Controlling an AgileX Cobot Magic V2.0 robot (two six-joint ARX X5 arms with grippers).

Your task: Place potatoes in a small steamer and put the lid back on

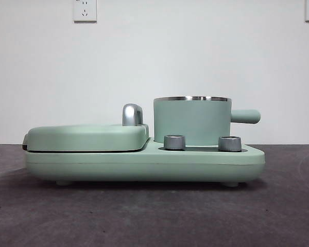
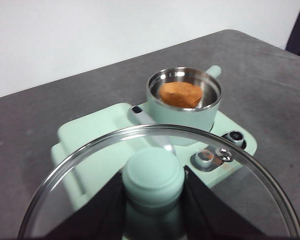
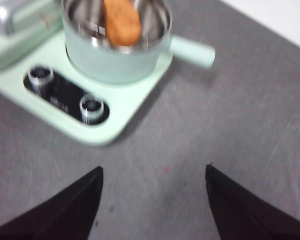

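The potato [image 2: 180, 94] lay inside the small steamer [image 1: 192, 121], which stood open-topped on the right half of the mint-green cooker base [image 1: 144, 163], behind two steel dials [image 1: 174, 142]. The flat griddle cover [image 1: 86, 137] with its chrome handle [image 1: 132, 114] sat closed on the left half. The left claw [image 2: 153, 200] pinched the green knob of the lid [image 2: 80, 162], holding it in the air, short of the steamer and apart from it. The right claw [image 3: 154, 175] hung with its jaws spread over the grey table [image 3: 230, 115], near the steamer's stubby handle [image 3: 192, 50], gripping nothing. Neither arm showed in the front view.
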